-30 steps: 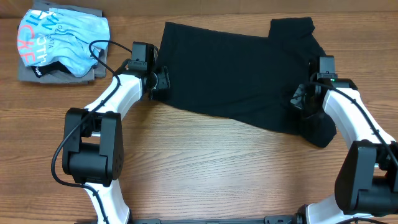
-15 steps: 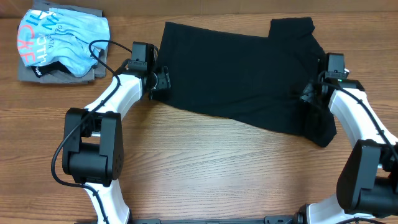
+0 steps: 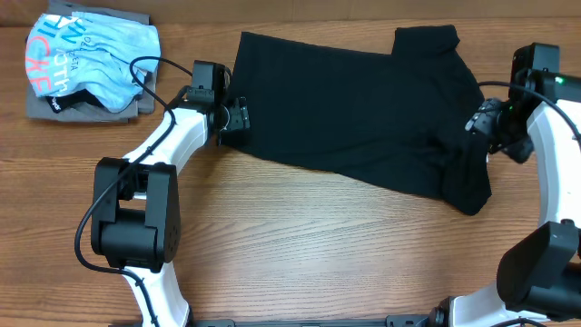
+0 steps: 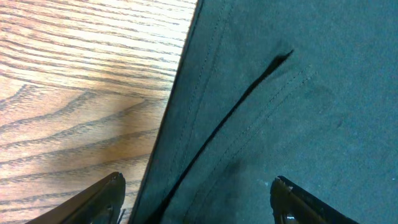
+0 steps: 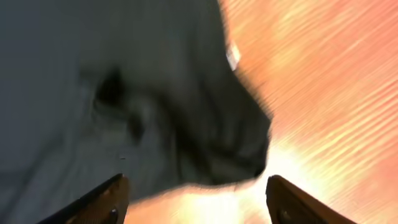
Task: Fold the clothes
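The clothes are one black T-shirt (image 3: 354, 109) lying spread and slanted across the back of the wooden table, with its right end bunched into a fold (image 3: 465, 186). My left gripper (image 3: 238, 116) stands open at the shirt's left edge. In the left wrist view the hem (image 4: 186, 124) and a dark crease run between the gripper's (image 4: 198, 200) wide-apart fingers, which grip nothing. My right gripper (image 3: 486, 127) is open just off the shirt's right edge. In the blurred right wrist view that gripper (image 5: 196, 198) hangs over bare wood beside the rumpled black fabric (image 5: 155, 106).
A light blue shirt with coral and white lettering (image 3: 91, 54) lies on a grey folded garment (image 3: 50, 109) at the back left corner. The left arm's cable (image 3: 159, 65) loops beside that pile. Bare wood (image 3: 345, 245) runs along the front.
My right gripper has opened, let go of the shirt's right end and drawn away to the right and back. The left gripper has widened a little in place. The shirt lies as before.
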Robot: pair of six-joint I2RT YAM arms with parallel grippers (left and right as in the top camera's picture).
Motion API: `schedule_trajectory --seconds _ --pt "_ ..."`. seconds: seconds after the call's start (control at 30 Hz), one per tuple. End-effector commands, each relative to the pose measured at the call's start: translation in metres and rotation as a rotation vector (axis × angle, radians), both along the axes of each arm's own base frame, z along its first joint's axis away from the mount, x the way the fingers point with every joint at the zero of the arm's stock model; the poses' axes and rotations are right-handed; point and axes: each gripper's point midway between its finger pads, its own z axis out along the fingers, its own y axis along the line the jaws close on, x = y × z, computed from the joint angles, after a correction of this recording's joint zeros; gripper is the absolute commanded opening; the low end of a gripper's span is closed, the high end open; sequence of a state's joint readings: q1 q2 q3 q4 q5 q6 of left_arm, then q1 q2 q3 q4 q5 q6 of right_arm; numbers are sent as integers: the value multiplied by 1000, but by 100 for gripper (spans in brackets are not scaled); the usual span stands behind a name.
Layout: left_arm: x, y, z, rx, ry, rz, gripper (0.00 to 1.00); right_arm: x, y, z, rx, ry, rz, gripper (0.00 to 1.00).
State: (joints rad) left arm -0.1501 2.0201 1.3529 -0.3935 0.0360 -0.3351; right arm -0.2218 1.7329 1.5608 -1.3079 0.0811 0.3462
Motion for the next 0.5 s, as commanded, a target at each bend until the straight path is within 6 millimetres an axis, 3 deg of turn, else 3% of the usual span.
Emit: schedule_trajectory --seconds 0.0,0.17,0.37,0.47 --pt "8 0 4 16 -18 -15 77 -16 45 -10 194 57 138 74" --pt "8 0 3 16 -18 -15 78 -47 58 -52 214 183 151 75" --pt "7 0 3 17 -15 -15 79 -51 54 -98 182 161 144 76" --pt "7 0 3 17 -14 -15 79 -47 36 -106 82 143 67 76"
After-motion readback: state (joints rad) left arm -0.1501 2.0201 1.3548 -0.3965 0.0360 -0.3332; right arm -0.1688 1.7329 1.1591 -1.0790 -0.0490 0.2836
